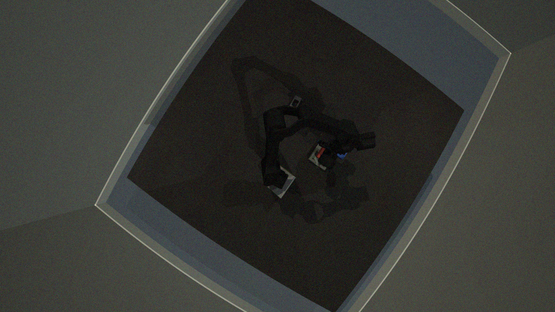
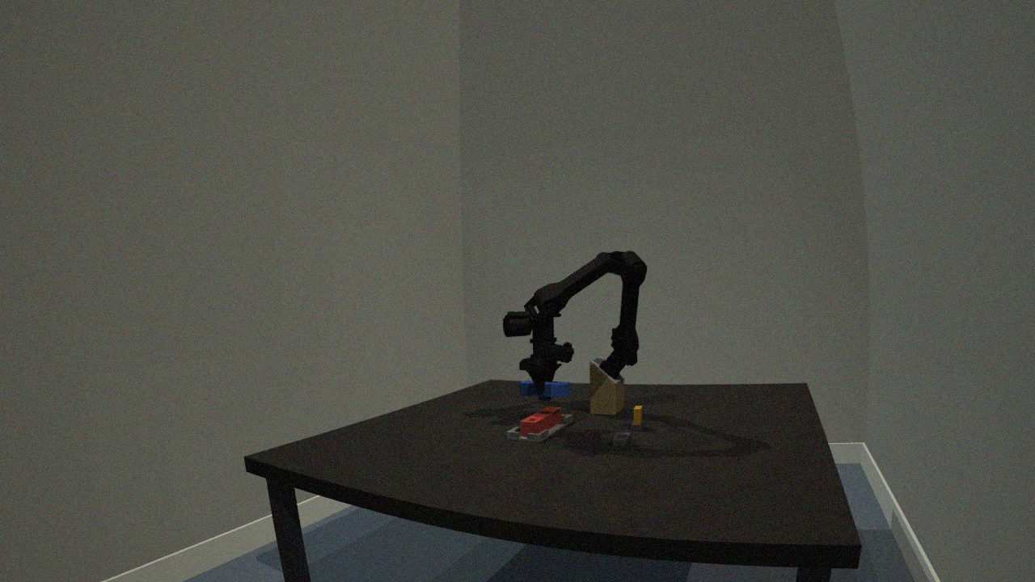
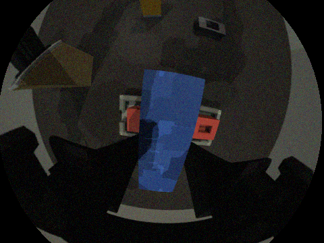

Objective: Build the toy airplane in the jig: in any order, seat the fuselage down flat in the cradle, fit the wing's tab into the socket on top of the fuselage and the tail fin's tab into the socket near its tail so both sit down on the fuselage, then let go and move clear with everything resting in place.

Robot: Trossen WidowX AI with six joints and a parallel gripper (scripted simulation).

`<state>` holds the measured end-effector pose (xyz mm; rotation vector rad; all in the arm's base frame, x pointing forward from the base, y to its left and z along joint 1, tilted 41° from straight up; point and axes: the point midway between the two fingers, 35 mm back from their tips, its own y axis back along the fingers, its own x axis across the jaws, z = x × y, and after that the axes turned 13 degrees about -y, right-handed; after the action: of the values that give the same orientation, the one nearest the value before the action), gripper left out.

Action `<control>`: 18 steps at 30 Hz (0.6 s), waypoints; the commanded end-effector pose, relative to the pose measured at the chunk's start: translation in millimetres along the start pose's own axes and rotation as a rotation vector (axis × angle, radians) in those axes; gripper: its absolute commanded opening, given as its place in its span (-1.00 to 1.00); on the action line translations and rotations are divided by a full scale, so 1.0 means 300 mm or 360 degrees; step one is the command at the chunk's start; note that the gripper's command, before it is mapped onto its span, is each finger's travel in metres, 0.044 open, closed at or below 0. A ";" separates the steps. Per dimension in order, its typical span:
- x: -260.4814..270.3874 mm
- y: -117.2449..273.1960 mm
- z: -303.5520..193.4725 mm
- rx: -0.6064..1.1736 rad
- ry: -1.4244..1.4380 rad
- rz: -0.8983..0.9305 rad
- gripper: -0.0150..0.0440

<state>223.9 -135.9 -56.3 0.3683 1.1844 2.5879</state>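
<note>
The blue wing is held crosswise above the fuselage. My gripper is shut on it, with one finger on each side. The red fuselage lies in the pale cradle and looks level. A gap shows between wing and fuselage in the exterior view. The fuselage's end socket shows at right in the wrist view; the wing hides its middle and top socket. The yellow tail fin stands upright away from the cradle.
A small grey block with a square hole lies on the dark table near the tail fin. The arm's tan wedge-shaped base stands behind the cradle in the exterior view.
</note>
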 end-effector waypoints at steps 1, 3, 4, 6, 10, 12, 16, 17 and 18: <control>0.002 -0.002 -0.004 0.0007 0.0006 0.0006 0.17; 0.002 -0.002 -0.004 0.0007 0.0006 0.0006 0.17; 0.002 -0.002 -0.004 0.0007 0.0006 0.0006 0.17; 0.002 -0.002 -0.004 0.0007 0.0006 0.0006 0.17; 0.003 -0.003 -0.006 0.0007 0.0006 0.0006 0.17; 0.005 -0.004 -0.008 0.0007 0.0006 0.0006 0.17; 0.004 -0.018 -0.008 0.0007 0.0006 0.0006 0.17; 0.004 -0.023 -0.008 0.0007 0.0006 0.0006 0.17; 0.003 -0.029 -0.008 0.0007 0.0006 0.0006 0.17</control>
<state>224.1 -135.6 -59.6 0.3571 1.1927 2.5858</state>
